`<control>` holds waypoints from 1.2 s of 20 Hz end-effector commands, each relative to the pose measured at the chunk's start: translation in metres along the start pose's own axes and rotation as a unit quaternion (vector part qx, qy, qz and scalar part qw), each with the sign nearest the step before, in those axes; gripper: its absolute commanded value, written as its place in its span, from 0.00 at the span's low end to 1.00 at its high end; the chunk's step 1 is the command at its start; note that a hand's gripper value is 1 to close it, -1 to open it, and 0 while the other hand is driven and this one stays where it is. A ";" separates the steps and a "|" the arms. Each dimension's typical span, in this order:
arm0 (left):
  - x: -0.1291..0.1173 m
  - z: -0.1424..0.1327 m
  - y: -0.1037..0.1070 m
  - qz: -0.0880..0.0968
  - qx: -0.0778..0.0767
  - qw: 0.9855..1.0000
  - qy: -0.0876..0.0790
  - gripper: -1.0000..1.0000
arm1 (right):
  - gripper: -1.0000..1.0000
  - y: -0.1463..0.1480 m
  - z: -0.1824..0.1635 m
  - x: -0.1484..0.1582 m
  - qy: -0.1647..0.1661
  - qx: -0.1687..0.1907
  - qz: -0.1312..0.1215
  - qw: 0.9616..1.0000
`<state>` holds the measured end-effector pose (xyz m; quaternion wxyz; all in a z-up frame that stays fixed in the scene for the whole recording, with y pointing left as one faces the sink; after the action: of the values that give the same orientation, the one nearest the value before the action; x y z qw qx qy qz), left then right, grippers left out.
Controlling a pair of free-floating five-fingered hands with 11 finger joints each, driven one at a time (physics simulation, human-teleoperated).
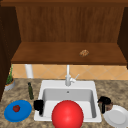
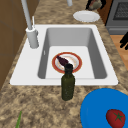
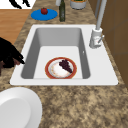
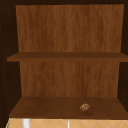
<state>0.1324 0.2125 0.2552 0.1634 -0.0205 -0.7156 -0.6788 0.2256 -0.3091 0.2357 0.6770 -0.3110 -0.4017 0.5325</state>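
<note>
While the left hand (image 1: pixel 38 105) hangs at the sink's (image 1: pixel 50 84) left rim with its fingers curled downward and closed on nothing, the right hand (image 1: pixel 104 102) sits at the right rim, fingers curled round a small brownish thing (image 1: pixel 109 106) just above the white plate (image 1: pixel 117 116) on the counter (image 1: pixel 112 87). Inside the basin lies a red-rimmed plate (image 3: pixel 60 68) with a dark piece of food (image 3: pixel 65 65). Left of the sink stand a dark bottle (image 1: pixel 30 91) and a blue plate (image 1: pixel 18 111) bearing a tomato (image 1: pixel 16 108). A brown lump (image 4: pixel 84 107) rests on the cabinet's lower shelf (image 4: pixel 50 107).
</note>
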 end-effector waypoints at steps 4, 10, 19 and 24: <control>0.000 0.000 0.000 0.000 0.000 1.000 0.000 0.50 | 1.00 -0.028 0.036 0.025 -0.018 -0.014 0.031 0.999; 0.000 0.000 0.000 0.000 0.000 1.000 0.000 0.50 | 1.00 -0.051 0.067 0.051 -0.014 -0.018 0.031 0.999; 0.000 0.000 0.000 0.000 0.000 1.000 0.000 0.50 | 1.00 -0.079 0.101 0.103 -0.006 -0.027 0.039 0.999; 0.000 0.000 0.000 0.000 0.000 1.000 0.000 0.50 | 1.00 -0.094 0.121 0.132 -0.004 -0.028 0.042 0.999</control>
<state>0.1324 0.2125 0.2552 0.1634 -0.0205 -0.7156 -0.6788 0.1818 -0.2185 0.3855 0.6655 -0.3279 -0.3992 0.5387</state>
